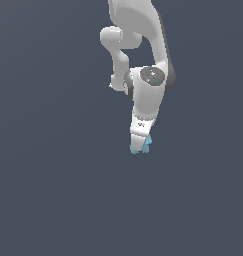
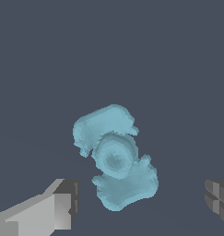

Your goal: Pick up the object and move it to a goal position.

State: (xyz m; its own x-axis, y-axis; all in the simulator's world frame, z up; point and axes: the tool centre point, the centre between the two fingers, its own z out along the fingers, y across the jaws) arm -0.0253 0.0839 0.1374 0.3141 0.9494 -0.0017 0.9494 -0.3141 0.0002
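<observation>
The white arm reaches down over the plain grey tabletop [image 1: 53, 190], its claw [image 1: 140, 148] right over the object [image 1: 147, 144], a small teal knobbly lump that peeks out at its tip. In the wrist view the fingers [image 2: 62, 203] stand wide apart with the object [image 2: 115, 156] between them, apparently untouched and lying on the surface.

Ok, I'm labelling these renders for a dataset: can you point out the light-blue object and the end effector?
light-blue object [image 2: 115, 159]: wrist view, on the rounded central bump.
light-blue object [image 1: 147, 142]: exterior view, on the bit showing beside the fingertips.
end effector [image 2: 141, 203]: wrist view, midway between the two fingertips, which stand apart.
</observation>
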